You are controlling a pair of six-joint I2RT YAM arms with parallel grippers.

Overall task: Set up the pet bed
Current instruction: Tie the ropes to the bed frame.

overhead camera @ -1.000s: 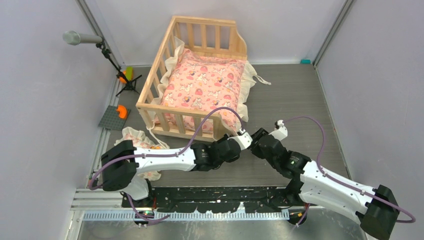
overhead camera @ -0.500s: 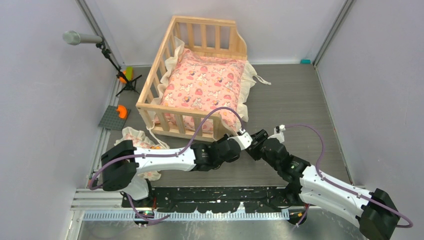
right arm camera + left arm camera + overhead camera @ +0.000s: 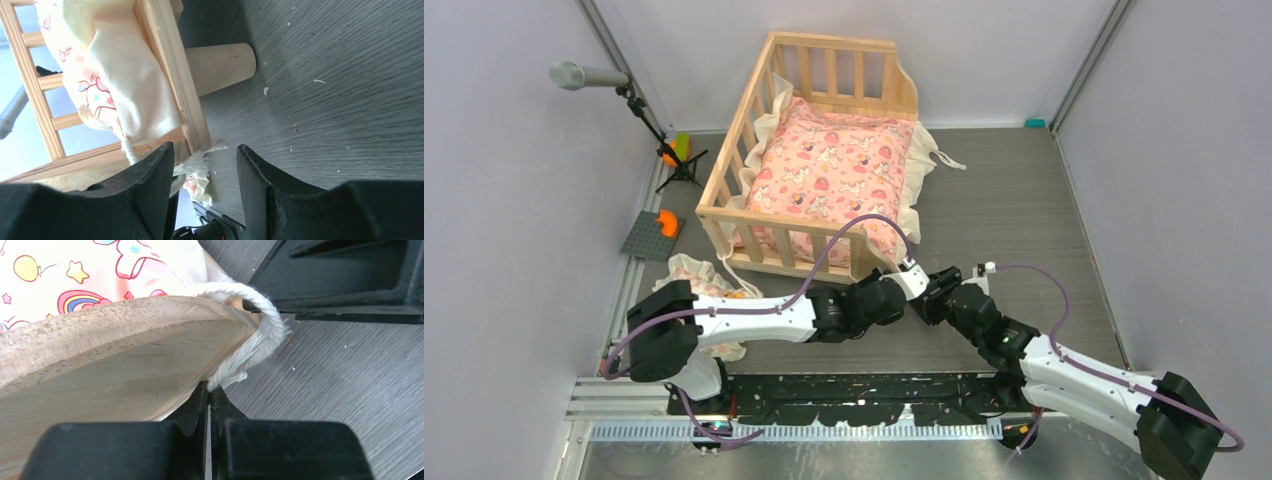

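Observation:
The pet bed (image 3: 774, 222), a pale wood crib with slatted rails, stands at the back centre with a pink printed cushion (image 3: 829, 170) inside it. My left gripper (image 3: 911, 272) is at the bed's near right corner. In the left wrist view it (image 3: 209, 390) is shut on the end of a white cord (image 3: 265, 335) that wraps round the wooden edge (image 3: 115, 365). My right gripper (image 3: 932, 290) sits just right of it, open. In the right wrist view its jaws (image 3: 205, 160) stand apart around the cord's frayed end (image 3: 197, 162), beside the bed's leg (image 3: 220, 62).
A small frilled pillow (image 3: 694, 275) lies on the floor left of the bed, partly under my left arm. A microphone stand (image 3: 584, 76), a grey plate with an orange piece (image 3: 656, 232) and an orange-green object (image 3: 674, 150) sit along the left wall. Walls close in both sides.
My right arm has moved only a little, turning its open gripper at the bed's near right corner. The left arm has stayed still, shut on the cord.

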